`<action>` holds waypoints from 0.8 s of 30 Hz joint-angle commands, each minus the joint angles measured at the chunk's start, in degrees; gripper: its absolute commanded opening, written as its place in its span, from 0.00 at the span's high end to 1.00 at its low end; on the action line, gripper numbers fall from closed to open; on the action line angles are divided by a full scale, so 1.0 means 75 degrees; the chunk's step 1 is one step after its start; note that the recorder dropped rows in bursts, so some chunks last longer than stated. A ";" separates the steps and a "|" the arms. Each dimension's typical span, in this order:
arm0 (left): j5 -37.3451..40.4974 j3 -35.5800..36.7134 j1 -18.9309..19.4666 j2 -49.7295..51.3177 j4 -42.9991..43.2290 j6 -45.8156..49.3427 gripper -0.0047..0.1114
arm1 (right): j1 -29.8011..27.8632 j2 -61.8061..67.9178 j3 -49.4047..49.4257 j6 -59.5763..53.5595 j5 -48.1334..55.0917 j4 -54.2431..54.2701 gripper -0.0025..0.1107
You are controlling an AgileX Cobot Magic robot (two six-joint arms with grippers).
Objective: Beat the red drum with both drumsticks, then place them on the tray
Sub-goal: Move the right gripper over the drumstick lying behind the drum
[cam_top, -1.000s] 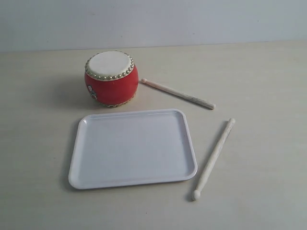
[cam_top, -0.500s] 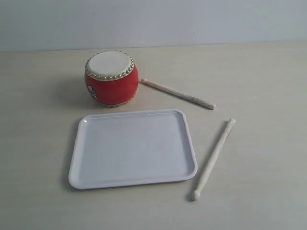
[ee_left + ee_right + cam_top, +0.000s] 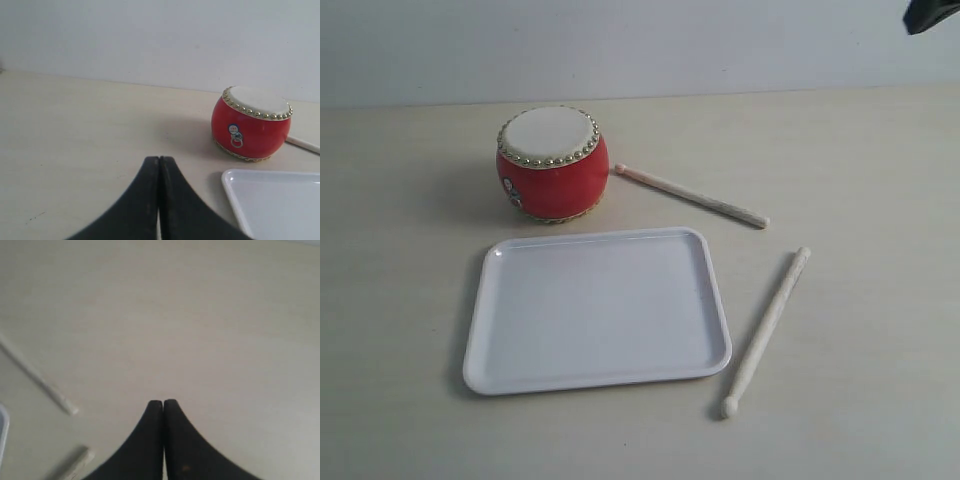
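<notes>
The red drum [image 3: 552, 163] stands upright at the back of the table, and it shows again in the left wrist view as the red drum [image 3: 250, 123]. In front of it lies the white tray [image 3: 597, 308], bare; a corner of the tray [image 3: 272, 202] shows in the left wrist view. One drumstick [image 3: 690, 195] lies right of the drum, the other drumstick [image 3: 766, 330] lies right of the tray. My left gripper [image 3: 159, 159] is shut and holds nothing, well short of the drum. My right gripper [image 3: 163, 402] is shut and holds nothing, above bare table near the stick ends [image 3: 40, 382].
A dark part of the right arm [image 3: 930, 14] shows at the top right corner of the exterior view. A pale wall [image 3: 620, 45] runs behind the light table [image 3: 860, 150].
A dark part of the right arm has come into the top right corner of the exterior view. The drum, tray and sticks lie as before.
</notes>
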 commanded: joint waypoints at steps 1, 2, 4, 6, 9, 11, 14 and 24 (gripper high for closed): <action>-0.0003 0.0024 0.0019 -0.0045 0.0019 0.0028 0.96 | 0.0933 0.0668 -0.0571 -0.0452 0.0769 -0.0292 0.98; -0.0003 0.0024 0.0019 -0.0045 0.0019 0.0028 0.96 | 0.1100 0.0839 -0.0662 -0.0534 0.0769 -0.0317 0.98; -0.0003 0.0024 0.0019 -0.0045 0.0019 0.0028 0.96 | 0.1468 0.1197 -0.0884 -0.0769 0.0769 -0.0378 0.98; -0.0003 0.0024 0.0019 -0.0045 0.0019 0.0028 0.96 | 0.1794 0.1474 -0.1019 -0.0803 0.0769 -0.0499 0.98; -0.0003 0.0024 0.0019 -0.0045 0.0019 0.0028 0.96 | 0.2150 0.1884 -0.1215 -0.0943 0.0769 -0.0657 0.98; -0.0003 0.0024 0.0019 -0.0045 0.0019 0.0028 0.96 | 0.2383 0.2173 -0.1351 -0.1070 0.0769 -0.0775 0.98; -0.0003 0.0024 0.0019 -0.0045 0.0019 0.0028 0.96 | 0.2614 0.2537 -0.1423 -0.1465 0.0769 -0.1078 0.98; -0.0003 0.0024 0.0019 -0.0045 0.0019 0.0028 0.96 | 0.2653 0.3252 -0.1423 -0.2463 0.0769 -0.1048 0.93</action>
